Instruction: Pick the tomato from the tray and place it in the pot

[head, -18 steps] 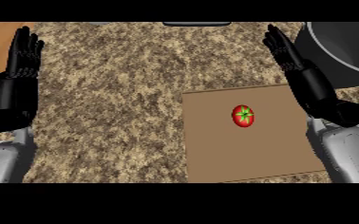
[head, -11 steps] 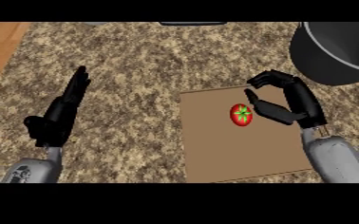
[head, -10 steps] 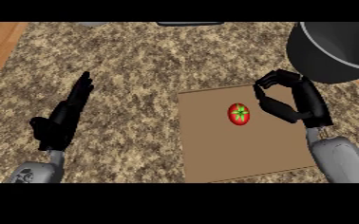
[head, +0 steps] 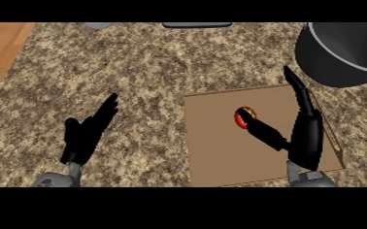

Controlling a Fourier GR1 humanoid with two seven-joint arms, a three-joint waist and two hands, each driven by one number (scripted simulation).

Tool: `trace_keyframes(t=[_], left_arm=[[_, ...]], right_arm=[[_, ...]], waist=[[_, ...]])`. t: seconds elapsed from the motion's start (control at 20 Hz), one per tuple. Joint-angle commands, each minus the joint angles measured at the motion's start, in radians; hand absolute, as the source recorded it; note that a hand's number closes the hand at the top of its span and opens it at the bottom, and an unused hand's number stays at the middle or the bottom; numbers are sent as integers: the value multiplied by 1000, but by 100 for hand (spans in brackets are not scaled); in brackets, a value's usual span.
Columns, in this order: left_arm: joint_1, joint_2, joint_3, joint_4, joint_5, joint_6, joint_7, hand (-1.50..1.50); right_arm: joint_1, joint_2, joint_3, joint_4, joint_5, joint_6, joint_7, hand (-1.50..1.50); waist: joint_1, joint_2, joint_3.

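The tomato (head: 244, 117) lies on the tray (head: 215, 160), the right hand (head: 305, 131) over it — thumb at the tomato, fingers straight. Pot (head: 337, 53) upper right. Left hand (head: 86, 136) open over the table (head: 129, 68).

A red tomato (head: 244, 117) is seen on a brown tray (head: 215, 150). It is touched by the open right hand's (head: 305, 131) thumb. A dark pot (head: 335, 51) is seen nearby. The left hand (head: 86, 136) is held open over the counter (head: 129, 73).
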Motion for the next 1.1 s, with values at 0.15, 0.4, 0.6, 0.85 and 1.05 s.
trace_keyframes(t=[0.15, 0.4, 0.6, 0.85, 1.05], left_arm=[[11, -11, -27, -20, -17, -18, 23, 0], [-15, -22, -12, 7, -4, -45, 32, 0], [-76, -3, 44, 19, 22, -68, 74, 0], [10, -62, -28, 4, -34, -36, 10, 0], [-15, -74, -30, -16, -63, -15, 50, 0]], right_arm=[[26, -29, 84, -172, 236, 119, 523, -150], [-50, -1, 62, -282, 263, 261, 846, -150], [-114, 34, 28, -245, 216, 332, 957, -150], [-157, 0, -4, -41, 22, 482, 932, -150], [-49, -17, 19, 59, 1, 517, 766, -150]], waist=[[28, -3, -3], [34, 2, 0], [36, 4, 1], [58, 8, 2], [42, 6, 3]])
